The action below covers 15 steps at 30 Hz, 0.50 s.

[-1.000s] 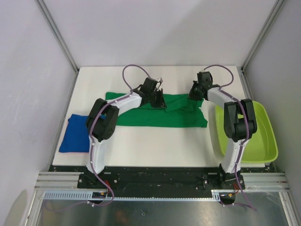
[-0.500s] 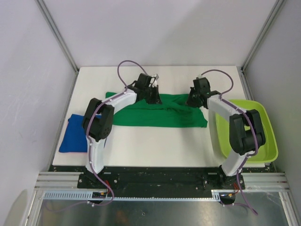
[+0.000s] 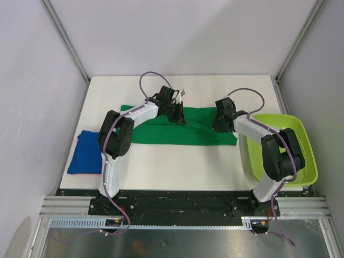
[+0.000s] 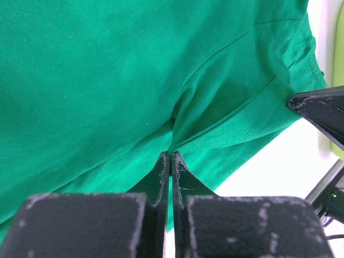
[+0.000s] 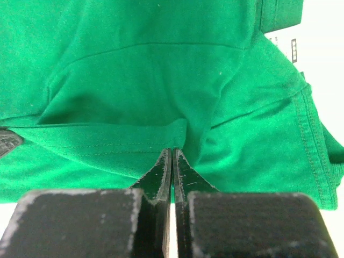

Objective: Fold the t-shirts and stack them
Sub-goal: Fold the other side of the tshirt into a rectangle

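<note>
The dark green t-shirt (image 3: 183, 131) lies spread across the middle of the white table. My left gripper (image 3: 179, 116) is shut on a fold of its back edge; the left wrist view shows the cloth (image 4: 134, 80) pinched at the fingertips (image 4: 171, 156). My right gripper (image 3: 219, 124) is shut on the green cloth (image 5: 161, 70) near the shirt's right end, pinched at its tips (image 5: 172, 151). The royal blue t-shirt (image 3: 86, 156) lies folded at the table's left edge, a thin pink edge along its front.
A lime-green plastic tub (image 3: 290, 150) stands at the right edge of the table (image 3: 177, 172), close to my right arm. Metal frame posts rise at the back corners. A white label (image 5: 285, 45) shows near the shirt's collar.
The right gripper has moved toward the near side, dragging the shirt's back edge forward over itself. The right gripper shifted down; the left one barely moved.
</note>
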Available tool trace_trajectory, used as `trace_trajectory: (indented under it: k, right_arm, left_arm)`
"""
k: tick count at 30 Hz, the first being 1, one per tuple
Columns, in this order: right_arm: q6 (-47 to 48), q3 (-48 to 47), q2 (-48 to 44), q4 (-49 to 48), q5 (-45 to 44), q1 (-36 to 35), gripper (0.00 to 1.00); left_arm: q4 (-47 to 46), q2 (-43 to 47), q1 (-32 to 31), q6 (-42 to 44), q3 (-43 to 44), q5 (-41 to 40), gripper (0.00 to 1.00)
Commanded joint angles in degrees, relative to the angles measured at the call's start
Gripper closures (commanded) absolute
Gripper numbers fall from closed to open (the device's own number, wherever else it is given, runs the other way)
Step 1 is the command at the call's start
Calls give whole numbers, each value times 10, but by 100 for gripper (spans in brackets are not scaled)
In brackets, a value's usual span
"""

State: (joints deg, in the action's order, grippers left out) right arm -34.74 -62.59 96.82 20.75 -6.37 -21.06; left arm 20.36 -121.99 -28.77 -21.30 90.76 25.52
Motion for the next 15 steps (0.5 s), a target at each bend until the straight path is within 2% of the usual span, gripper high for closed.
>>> trace_trajectory:
  k: [1, 7, 15]
  right_arm:
    - [-9, 20, -27, 7, -34, -6, 100]
    - [-4, 26, -33, 22, -55, -11, 100]
    - [-4, 50, -30, 16, -60, -17, 100]
  left_arm:
    - [17, -3, 2, 32, 13, 15, 99]
    - [24, -9, -2, 40, 18, 29, 96]
    - [32, -12, -6, 45, 26, 28, 85]
